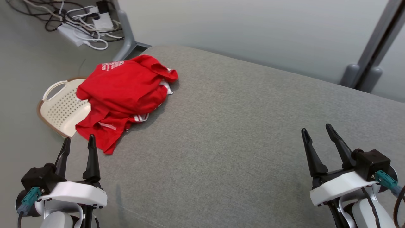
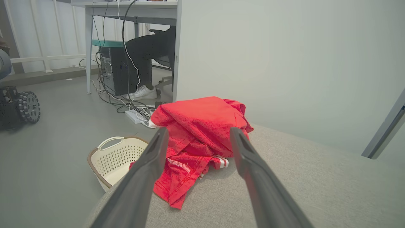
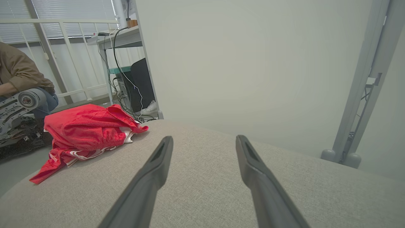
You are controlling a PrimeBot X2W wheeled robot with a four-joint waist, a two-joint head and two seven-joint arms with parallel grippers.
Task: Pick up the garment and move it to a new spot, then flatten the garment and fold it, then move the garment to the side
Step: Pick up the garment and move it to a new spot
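Garment [image 1: 123,95] at worktop's [image 1: 237,126] left edge looks soft, light; pinch a fold. Left end effector [image 1: 79,137], right end effector [image 1: 316,127]: agape, empty.

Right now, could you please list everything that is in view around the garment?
garment: one, red with white lettering, crumpled at the padded surface's far left, draping over its edge
padded surface: one, grey, in front of the robot
basket: one, cream with brown rim, on the floor left of the surface
cables and power strips: several, black and white, on the floor beyond the basket
computer tower: one, black, under a desk
seated person: one, dark trousers, at the desk
second person: one, brown sleeve, left in the right wrist view
left end effector: one, dark fingers, open, just short of the garment
right end effector: one, dark fingers, open, over bare surface
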